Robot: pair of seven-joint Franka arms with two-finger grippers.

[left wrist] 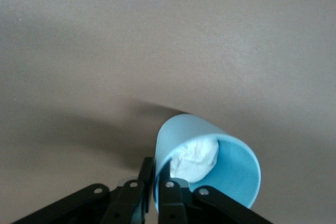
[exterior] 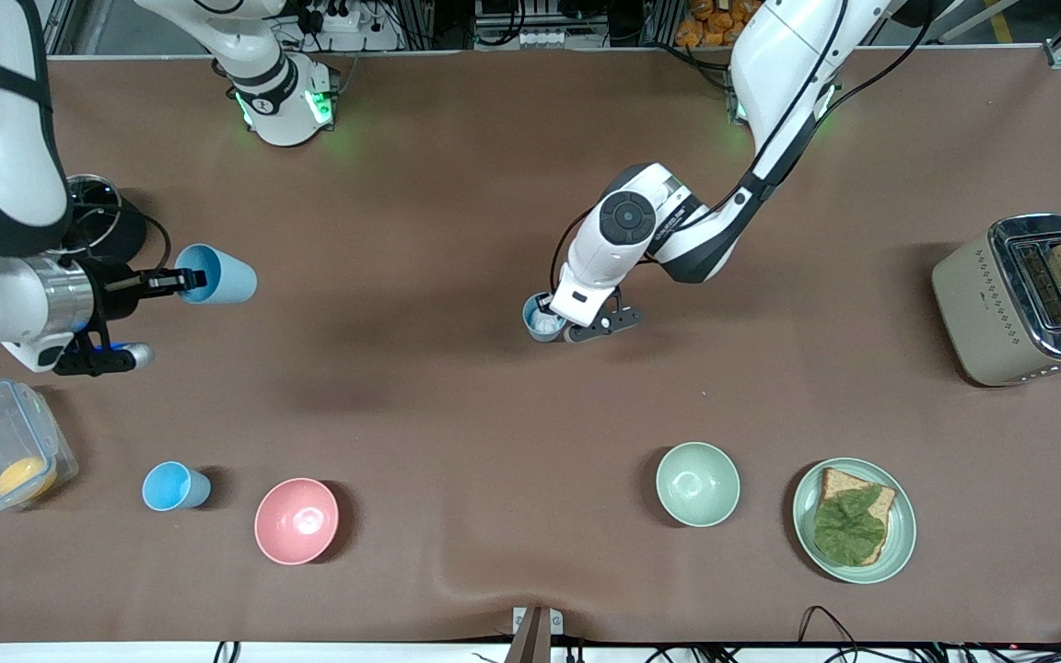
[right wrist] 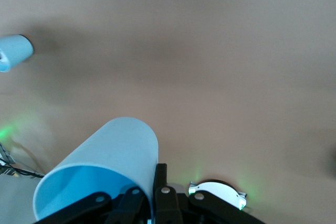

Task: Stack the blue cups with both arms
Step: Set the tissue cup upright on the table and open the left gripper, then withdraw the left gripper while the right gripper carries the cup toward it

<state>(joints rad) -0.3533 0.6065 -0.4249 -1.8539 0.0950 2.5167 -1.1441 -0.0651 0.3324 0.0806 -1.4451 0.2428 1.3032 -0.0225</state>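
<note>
From high up across the worktop (exterior: 457, 405) we look down at both arm bases at twelve o'clock. Each wrist camera sits close above its own gripper, facing the worktop. The right wrist view and the front view share the left arm's cup (right wrist: 13, 52).

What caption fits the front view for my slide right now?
Both arms hold blue cups: the right gripper carries one tipped sideways, the left gripper grips another; a third stands beside the pink bowl.
</note>
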